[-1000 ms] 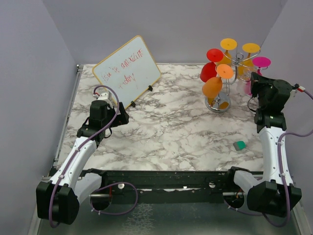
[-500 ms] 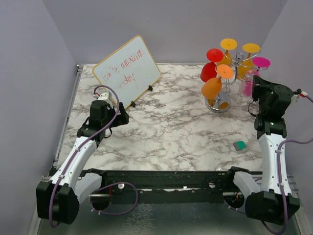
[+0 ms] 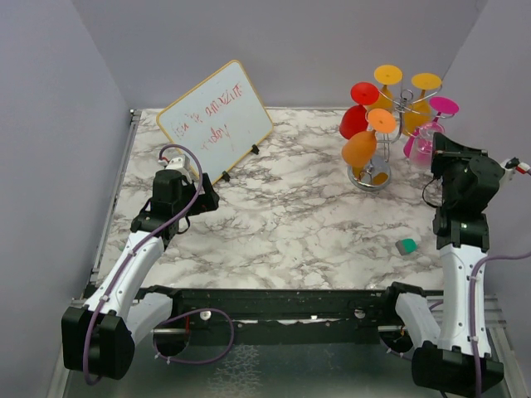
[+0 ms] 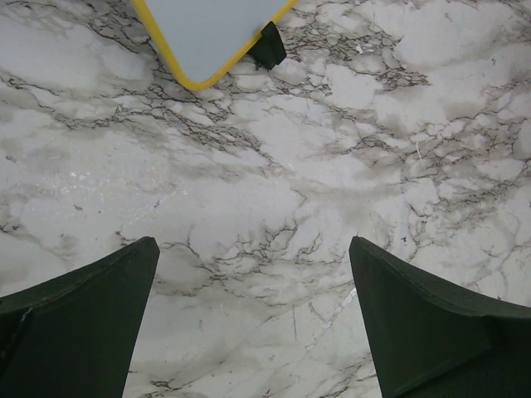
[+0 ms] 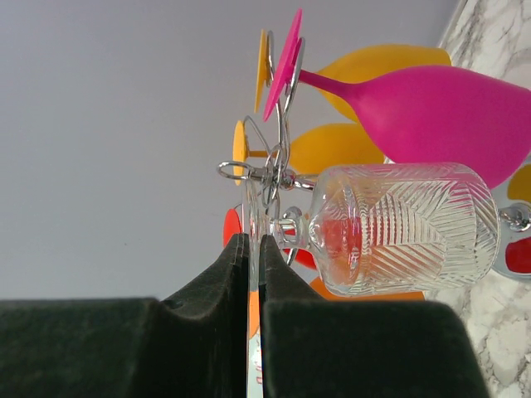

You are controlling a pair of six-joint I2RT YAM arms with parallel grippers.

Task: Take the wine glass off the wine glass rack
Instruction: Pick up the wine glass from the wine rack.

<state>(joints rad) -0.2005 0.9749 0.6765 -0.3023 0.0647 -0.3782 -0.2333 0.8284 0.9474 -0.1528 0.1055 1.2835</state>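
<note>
Clear wine glass (image 5: 398, 228), herringbone ribbing; magenta glass (image 5: 431, 108); table (image 4: 274, 191) white marble, grey veins; whiteboard (image 4: 207, 25) yellow-edged.

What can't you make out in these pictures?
- Right wrist view: the clear wine glass has its foot mostly hidden between the right gripper fingers. The wine glass rack post is partly hidden behind the glasses.
- Top view: the whiteboard writing is too small to read, and the small green thing is too small to identify.
</note>
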